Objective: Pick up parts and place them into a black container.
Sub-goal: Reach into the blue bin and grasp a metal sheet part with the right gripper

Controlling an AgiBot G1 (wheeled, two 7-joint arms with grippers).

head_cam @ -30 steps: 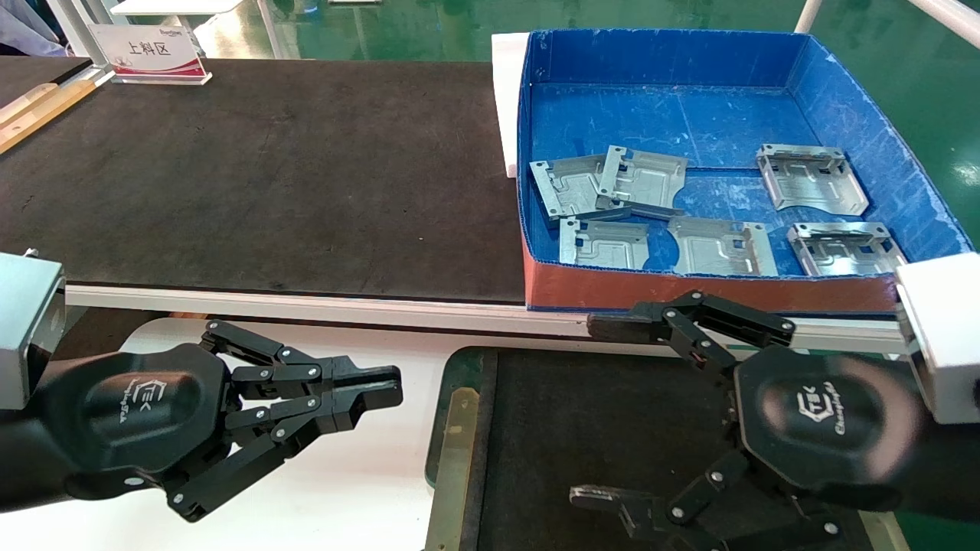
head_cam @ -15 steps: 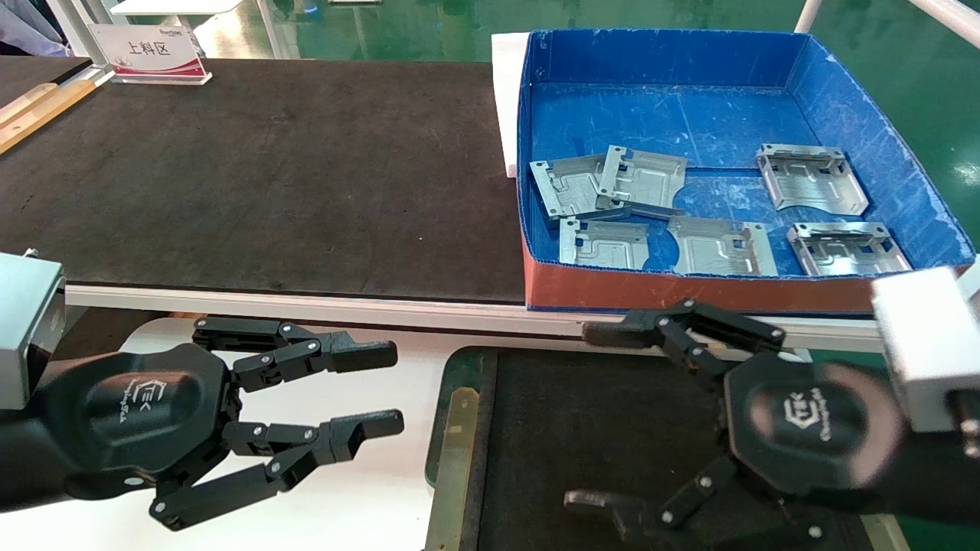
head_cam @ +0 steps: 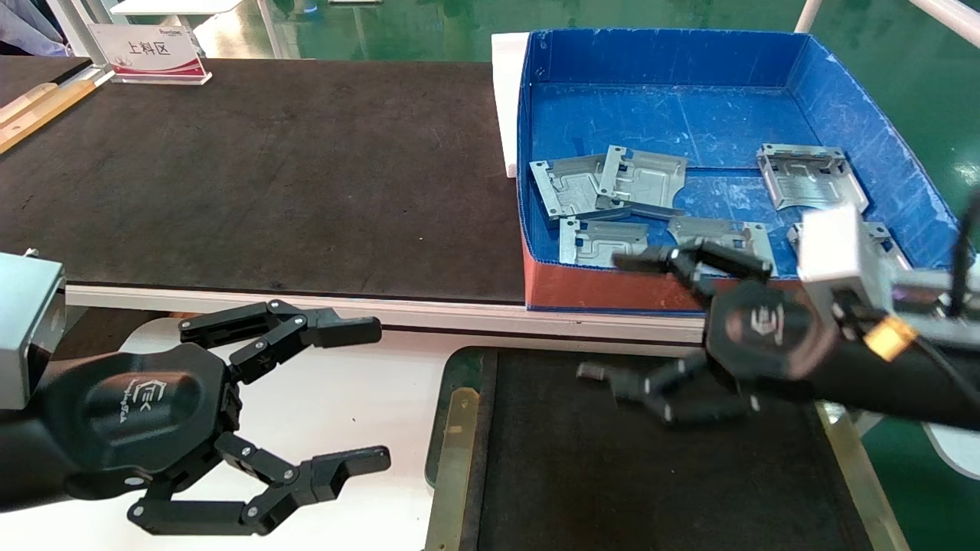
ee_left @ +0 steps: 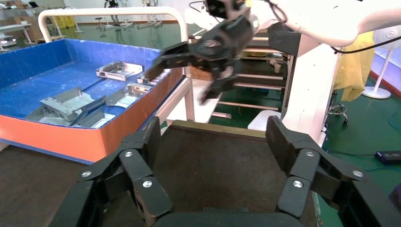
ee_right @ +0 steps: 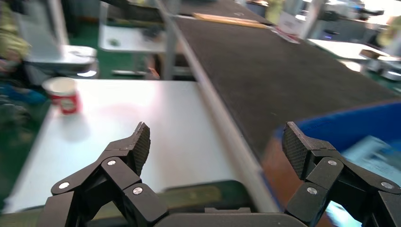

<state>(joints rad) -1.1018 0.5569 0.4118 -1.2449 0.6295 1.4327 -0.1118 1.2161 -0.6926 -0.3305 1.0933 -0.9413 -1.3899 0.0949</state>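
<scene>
While my right gripper (head_cam: 632, 317) hangs above the far edge of the black container (head_cam: 651, 474), its fingers spread wide and holding nothing, one fingertip reaches over the reddish front wall of the blue box (head_cam: 842, 99) and the other sits over the tray's matte floor. Six parts (head_cam: 605, 243) lie on the blue floor of that box: two overlapping near its left wall, two more along the front wall, and two toward the right side, one partly hidden behind my right wrist. None has reached the black container, whose brass-coloured strip (head_cam: 453, 459) runs down its left side. My left gripper (head_cam: 371, 394) hovers over the white tabletop (head_cam: 337, 428) just left of the tray, its fingers also wide apart and empty. Beyond both runs the long dark belt (head_cam: 268, 176), with a small sign (head_cam: 149, 53) at its far left corner. Seen from my left wrist, the right gripper (ee_left: 182, 82) shows at the box's far right corner, above the tray. A red-and-white cup (ee_right: 61, 94) stands on the white tabletop in the right wrist view.
</scene>
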